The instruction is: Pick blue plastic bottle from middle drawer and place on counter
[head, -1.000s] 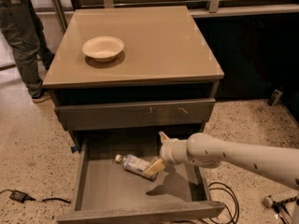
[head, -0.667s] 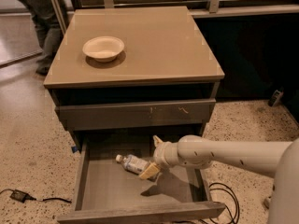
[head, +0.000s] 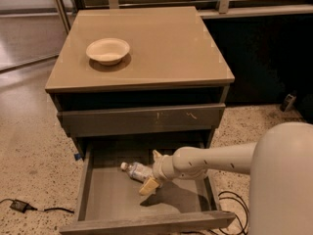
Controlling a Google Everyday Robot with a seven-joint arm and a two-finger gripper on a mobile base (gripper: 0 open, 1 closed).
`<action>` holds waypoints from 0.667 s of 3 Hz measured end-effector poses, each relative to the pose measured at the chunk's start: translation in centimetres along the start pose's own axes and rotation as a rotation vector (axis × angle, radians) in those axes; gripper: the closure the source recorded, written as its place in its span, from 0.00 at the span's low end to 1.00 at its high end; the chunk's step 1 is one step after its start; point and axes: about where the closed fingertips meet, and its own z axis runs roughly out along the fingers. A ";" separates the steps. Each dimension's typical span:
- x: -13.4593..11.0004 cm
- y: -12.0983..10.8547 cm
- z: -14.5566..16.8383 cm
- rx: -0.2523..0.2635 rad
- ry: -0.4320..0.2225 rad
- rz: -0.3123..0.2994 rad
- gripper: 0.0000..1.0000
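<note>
1. Stage: grasp phase, lift not yet begun.
2. Target: small clear plastic bottle with pale label and white cap [head: 136, 170], lying on its side on the floor of the wide, shallow grey-brown wooden drawer [head: 112, 199], cap pointing left.
3. State: tool [head: 152, 172] low inside the drawer, set wide, straddling the bottle's base end.
4. Next: close on the body, raise clear of the drawer front, carry to the glossy tan counter [head: 166, 48], set down apart from the white bowl [head: 108, 50].

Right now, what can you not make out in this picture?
All in the camera view:
- Base of the small clear plastic bottle: covered by the end effector reaching into the open grey-brown wooden drawer.
- Drawer's front face: cut off by the bottom edge.
</note>
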 end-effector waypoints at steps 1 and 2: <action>1.2 0.6 2.2 -0.005 0.026 0.007 0.00; 2.3 0.7 3.3 0.000 0.035 0.018 0.00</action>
